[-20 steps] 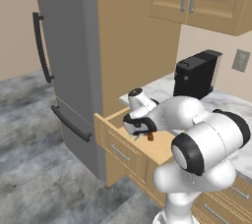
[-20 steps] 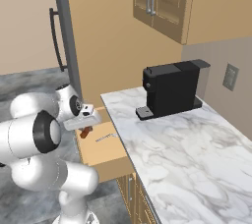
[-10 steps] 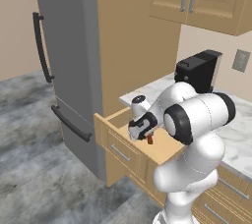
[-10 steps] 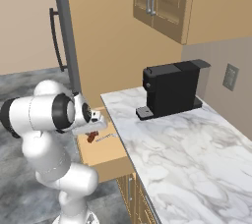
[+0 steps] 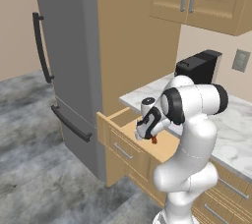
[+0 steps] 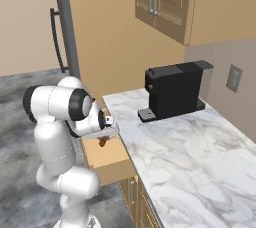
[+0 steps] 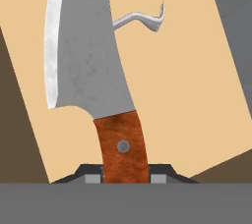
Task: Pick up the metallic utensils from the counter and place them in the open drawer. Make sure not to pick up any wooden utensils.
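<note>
Right now you have the counter (image 6: 190, 147) bare of utensils as far as both base views show, apart from a black coffee machine (image 6: 172, 89) standing at its back. Below its edge, the open drawer (image 5: 128, 134) stands pulled out beside the grey fridge (image 5: 66, 56), and your arm reaches down over it. The gripper (image 7: 125, 176) is clamped on the red-brown handle of the knife (image 7: 91, 70), blade held roughly level over the drawer floor. A slim silver fork (image 7: 142, 19) already lies on the drawer floor beyond the blade, so by my reading one metal piece is delivered and the knife only needs releasing. I can't make out the wooden spoon anywhere.

Against the frames from a second ago, your elbow has swung round toward the drawer front and the hand has shifted over the drawer, with the grip on the knife unchanged.
</note>
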Controlling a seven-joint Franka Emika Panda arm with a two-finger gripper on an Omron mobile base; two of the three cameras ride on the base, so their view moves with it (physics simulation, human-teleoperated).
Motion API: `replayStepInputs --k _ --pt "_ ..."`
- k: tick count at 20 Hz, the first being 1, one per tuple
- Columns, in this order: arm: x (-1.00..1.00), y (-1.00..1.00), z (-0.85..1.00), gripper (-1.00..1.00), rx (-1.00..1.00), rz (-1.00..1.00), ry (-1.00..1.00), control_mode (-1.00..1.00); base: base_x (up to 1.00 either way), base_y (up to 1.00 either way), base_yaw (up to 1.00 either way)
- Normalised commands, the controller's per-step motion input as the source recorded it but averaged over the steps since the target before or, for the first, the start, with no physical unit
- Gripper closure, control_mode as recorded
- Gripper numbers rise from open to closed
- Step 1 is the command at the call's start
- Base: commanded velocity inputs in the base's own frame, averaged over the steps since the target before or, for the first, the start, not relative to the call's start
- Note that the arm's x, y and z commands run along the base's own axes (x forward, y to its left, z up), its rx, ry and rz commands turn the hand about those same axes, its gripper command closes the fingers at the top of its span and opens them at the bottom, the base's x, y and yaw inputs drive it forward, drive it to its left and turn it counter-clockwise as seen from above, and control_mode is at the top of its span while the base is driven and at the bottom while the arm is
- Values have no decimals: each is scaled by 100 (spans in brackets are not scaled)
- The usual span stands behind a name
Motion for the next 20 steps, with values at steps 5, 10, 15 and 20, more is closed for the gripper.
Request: replayStepInputs --k 5,10,15,20 --pt "15 6 -10 100 0 0 0 -100 0 0 0" --pt "0 25 -30 100 0 0 7 -100 0 0 0" --pt "-14 37 -36 100 0 0 5 -100 0 0 0" --pt "-41 59 -35 100 0 -1 0 -100 0 0 0"
